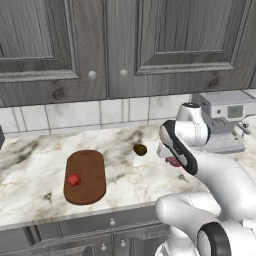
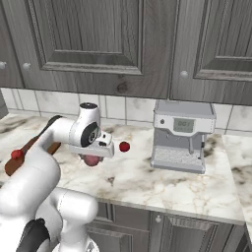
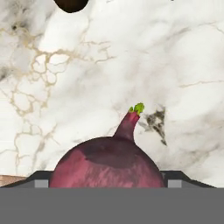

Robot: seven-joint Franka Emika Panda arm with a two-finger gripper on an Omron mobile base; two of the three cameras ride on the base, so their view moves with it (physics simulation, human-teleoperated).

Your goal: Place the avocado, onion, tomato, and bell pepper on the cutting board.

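The gripper (image 2: 91,158) hangs above the middle of the marble worktop (image 1: 30,170), pointing down, with the onion (image 3: 107,164) between its fingers. In the hand view the onion sits at the bottom centre, a dark purple-red bulb with a tapered neck ending in a small green tip; a dark fingertip (image 3: 37,180) shows at each of its flanks. The jaws stand wide, one on each side of the onion; contact between fingertips and skin cannot be confirmed. In the right base view the onion appears as a pink-purple ball directly under the hand, close above the worktop.

The cutting board (image 1: 86,175) lies toward the left end of the worktop, near the front edge, its long axis running from front to back. The bell pepper (image 1: 74,179) rests on the board, on its left half. The avocado (image 1: 140,149) lies on the bare worktop between the board and the gripper, nearer the back edge than the front, well clear of the board. The tomato (image 2: 124,146) rests on the worktop to the right of the gripper, between the hand and the coffee machine (image 2: 183,135), apart from both. The coffee machine stands against the tiled back wall (image 1: 75,114) at the right part of the worktop.
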